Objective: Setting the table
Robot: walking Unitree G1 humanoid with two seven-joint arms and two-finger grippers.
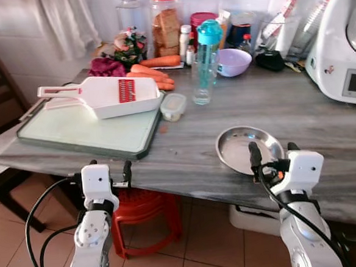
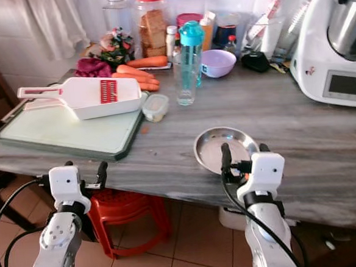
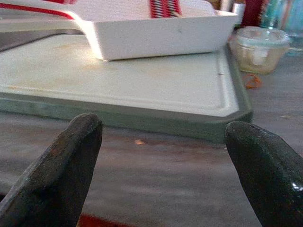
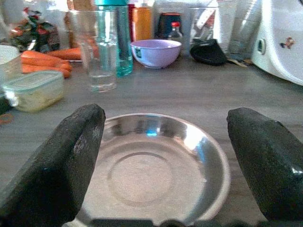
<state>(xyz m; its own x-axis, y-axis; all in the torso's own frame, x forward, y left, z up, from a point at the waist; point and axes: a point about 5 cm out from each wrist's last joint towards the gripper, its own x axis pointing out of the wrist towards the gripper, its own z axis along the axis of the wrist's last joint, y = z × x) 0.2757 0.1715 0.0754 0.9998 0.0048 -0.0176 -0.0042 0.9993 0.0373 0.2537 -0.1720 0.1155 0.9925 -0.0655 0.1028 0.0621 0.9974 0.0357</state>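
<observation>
The right gripper (image 1: pixel 271 154) is held open at the near rim of the steel plate (image 1: pixel 240 146), lower centre-right of frame; the left gripper (image 1: pixel 110 169) is spread open at the edge of the grey marble counter (image 1: pixel 274 111). A tiled floor (image 1: pixel 198 242) and red stool (image 1: pixel 144 218) are seen below. The white appliance (image 1: pixel 343 42) is cut off at the upper right. A cutting board (image 1: pixel 83 131) carries a white slicer (image 1: pixel 105 94).

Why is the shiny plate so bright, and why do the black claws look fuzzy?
Right wrist view: the steel plate mirrors light as white glare on its rim; the right claw fingers sit too near the lens, so they blur. Left wrist view: the left claw blurs likewise; the cutting board stays sharper.
</observation>
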